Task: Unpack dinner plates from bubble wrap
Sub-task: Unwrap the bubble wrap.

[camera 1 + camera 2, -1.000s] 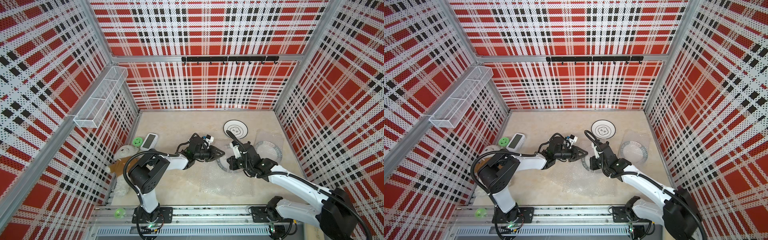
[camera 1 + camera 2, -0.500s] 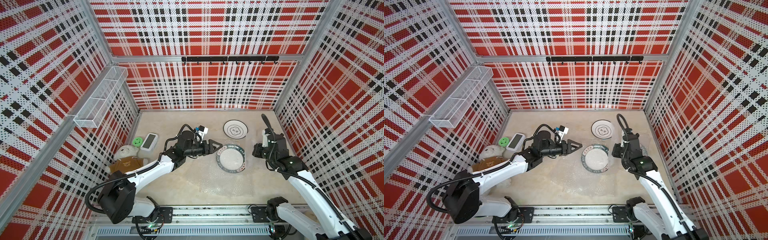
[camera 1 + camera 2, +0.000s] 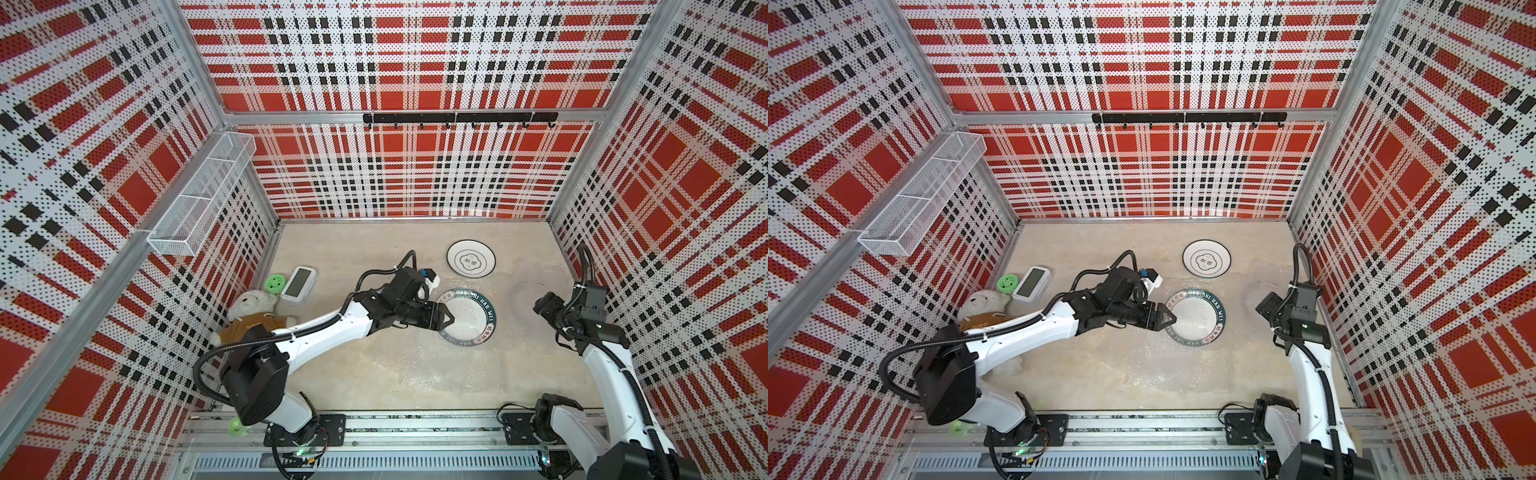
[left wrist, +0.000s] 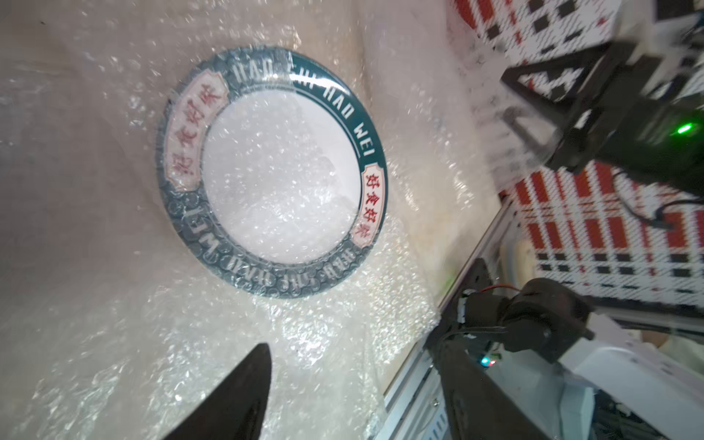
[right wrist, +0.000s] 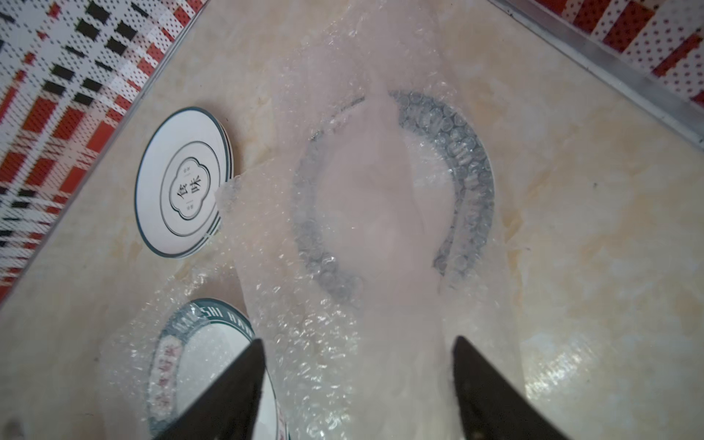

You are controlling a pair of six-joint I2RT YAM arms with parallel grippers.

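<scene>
Clear bubble-film wrap (image 4: 324,343) partly covers the round dark-banded white plate (image 4: 324,129), so the empty, spread left end effector (image 3: 449,319) should pinch loose film only.

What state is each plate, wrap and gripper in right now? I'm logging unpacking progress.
back plate: unwrapped, bare, flat on the table.
lettered plate: flat, partly under bubble wrap.
wrapped plate: fully covered in wrap.
loose bubble wrap: spread flat near the front.
left gripper: open, over the lettered plate's edge.
right gripper: open, empty, above the wrapped plate.
</scene>
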